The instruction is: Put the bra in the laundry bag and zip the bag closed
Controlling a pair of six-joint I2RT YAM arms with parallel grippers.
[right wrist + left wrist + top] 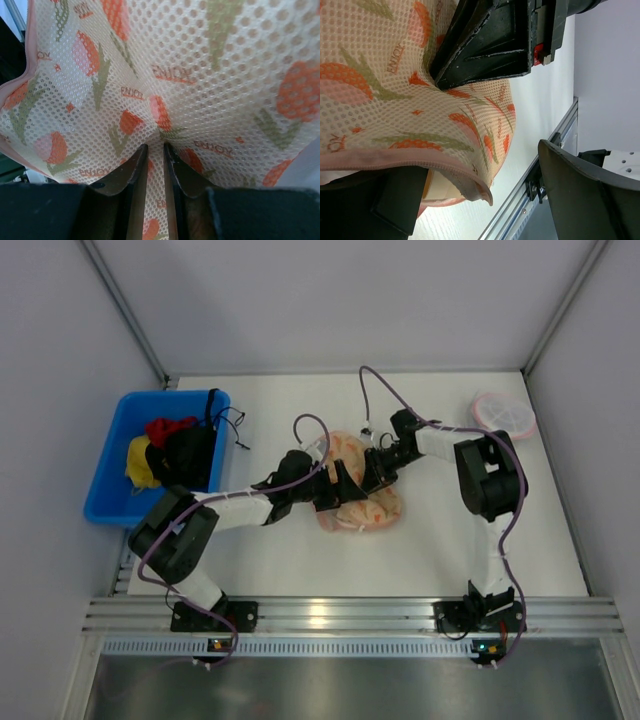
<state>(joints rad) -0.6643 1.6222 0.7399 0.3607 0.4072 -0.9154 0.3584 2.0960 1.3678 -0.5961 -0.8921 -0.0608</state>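
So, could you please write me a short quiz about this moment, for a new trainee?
1. True or false: the right gripper pinches the mesh of the laundry bag.
2. On which side of the table does the blue bin of clothes stand? A: the robot's left. B: the robot's right. C: under the laundry bag.
3. Fill in: the round mesh item near the far right corner has a ____ rim.
Key: 1 true; 2 A; 3 pink.
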